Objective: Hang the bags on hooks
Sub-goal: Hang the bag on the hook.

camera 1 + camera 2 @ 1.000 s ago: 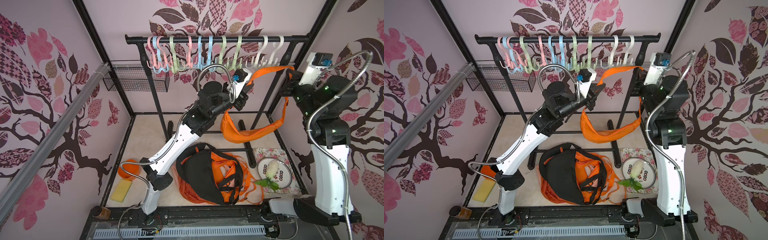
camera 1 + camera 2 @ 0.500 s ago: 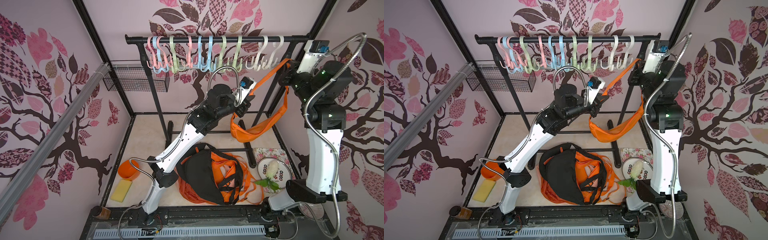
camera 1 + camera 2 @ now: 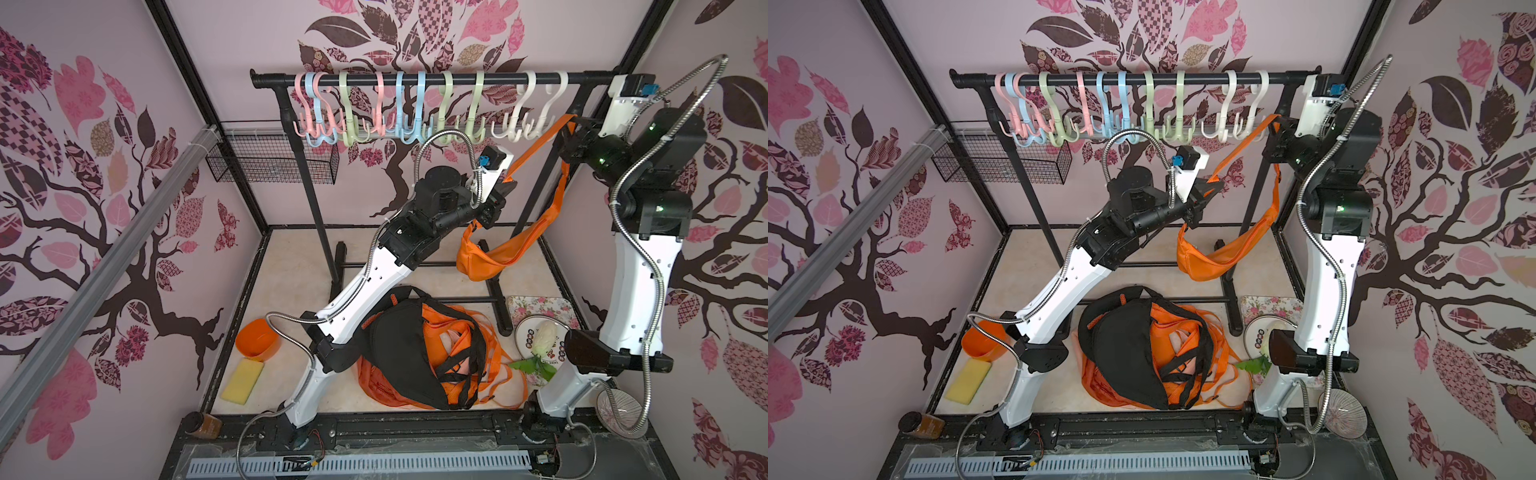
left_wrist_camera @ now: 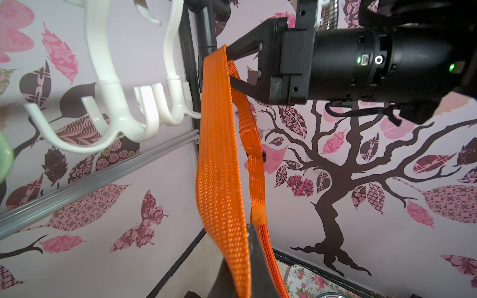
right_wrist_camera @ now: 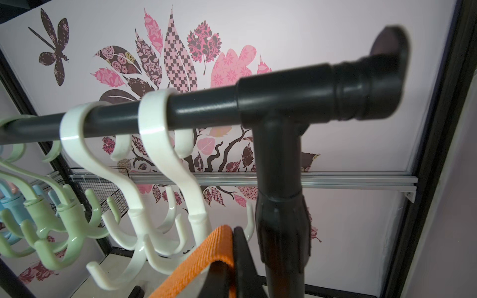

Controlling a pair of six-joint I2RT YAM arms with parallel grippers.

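Observation:
The orange bag (image 3: 482,262) (image 3: 1204,259) hangs in the air by its woven strap (image 4: 222,165), which is stretched between my two grippers. My left gripper (image 3: 505,185) (image 3: 1214,185) (image 4: 247,258) is shut on the strap's lower part, just above the bag's zipper. My right gripper (image 3: 571,124) (image 3: 1273,122) (image 5: 229,247) (image 4: 229,67) is shut on the strap's upper fold. It sits close beside the prongs of the rightmost white hook (image 3: 540,124) (image 5: 196,227) (image 4: 175,103), just below the black rail (image 3: 415,78). The strap rests on no hook.
Several pastel hooks hang along the rail. The rack's right post (image 5: 281,206) stands right next to my right gripper. On the floor lie a heap of black and orange bags (image 3: 419,353), an orange bowl (image 3: 256,338), a yellow sponge (image 3: 243,380) and a plate (image 3: 528,332). A wire basket (image 3: 274,160) hangs at the left.
My left gripper has carried the bag to the right and slightly down. My right gripper has lifted the strap's end up and in toward the white hooks. Both stay shut.

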